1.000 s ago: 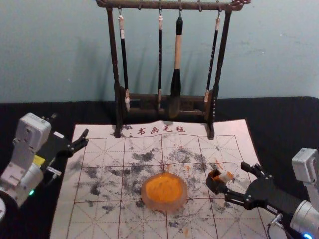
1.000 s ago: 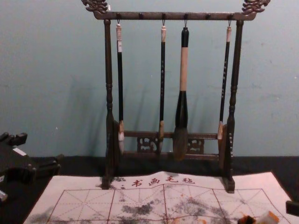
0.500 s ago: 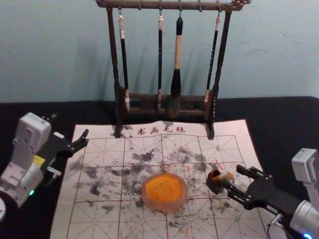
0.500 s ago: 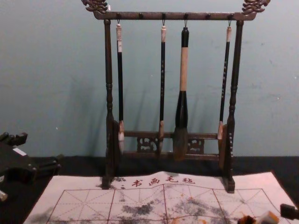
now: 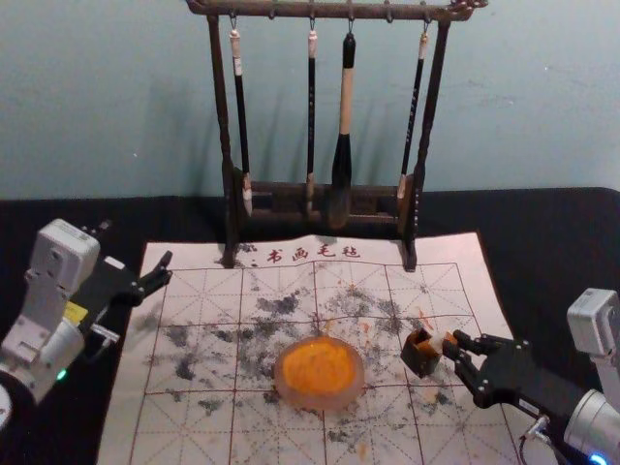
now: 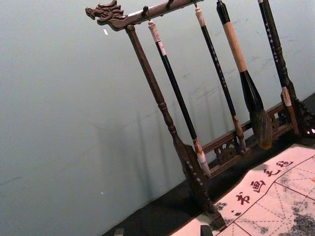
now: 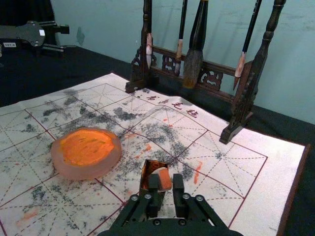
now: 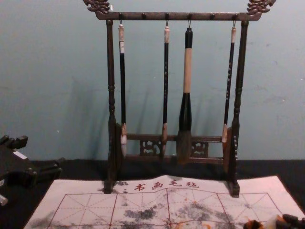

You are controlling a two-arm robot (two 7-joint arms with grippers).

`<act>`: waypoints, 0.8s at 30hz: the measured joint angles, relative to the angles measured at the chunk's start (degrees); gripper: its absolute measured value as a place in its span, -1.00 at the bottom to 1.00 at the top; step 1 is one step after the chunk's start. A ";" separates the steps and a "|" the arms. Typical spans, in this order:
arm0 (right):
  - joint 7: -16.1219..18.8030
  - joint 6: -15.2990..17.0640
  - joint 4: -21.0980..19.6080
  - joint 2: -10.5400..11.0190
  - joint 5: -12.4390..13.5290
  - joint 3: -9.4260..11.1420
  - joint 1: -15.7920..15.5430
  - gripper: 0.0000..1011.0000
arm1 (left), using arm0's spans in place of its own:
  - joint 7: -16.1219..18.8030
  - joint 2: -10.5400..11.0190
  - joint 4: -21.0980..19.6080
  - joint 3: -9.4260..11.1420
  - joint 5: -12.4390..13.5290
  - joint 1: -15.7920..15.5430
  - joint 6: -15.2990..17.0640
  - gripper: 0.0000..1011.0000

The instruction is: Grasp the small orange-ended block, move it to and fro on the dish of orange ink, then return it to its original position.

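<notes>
My right gripper (image 5: 453, 344) is low over the right of the mat, fingertips at the block (image 5: 436, 345), which leans out of a small dark box (image 5: 419, 361). In the right wrist view my right gripper (image 7: 166, 183) is shut on the orange-ended block (image 7: 165, 179), one finger overlapping its side; the end in the box (image 7: 145, 181) is hidden. The round dish (image 5: 356, 391) of orange ink stands apart, left of the box. At the left, my left gripper (image 5: 136, 248) is parked and open; its tips (image 6: 162, 231) edge into the left wrist view.
A dark wooden rack (image 5: 229, 208) with several hanging brushes stands at the mat's back edge. The ink-stained white mat (image 5: 184, 426) lies under dish and box, on a black-covered table (image 5: 562, 242).
The right gripper's fingers have come together from wide apart, closing around the block. The box and dish keep their places, and the left arm has not moved.
</notes>
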 joint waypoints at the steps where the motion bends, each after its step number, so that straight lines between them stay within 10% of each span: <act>1: 0.00 0.00 0.00 0.00 0.00 0.00 0.00 -0.70 | 0.00 0.00 0.00 0.00 0.00 0.00 0.00 0.98; 24: 0.00 0.01 0.00 0.00 0.00 0.00 0.00 -0.81 | 0.00 0.00 0.00 0.00 0.00 0.00 0.00 0.98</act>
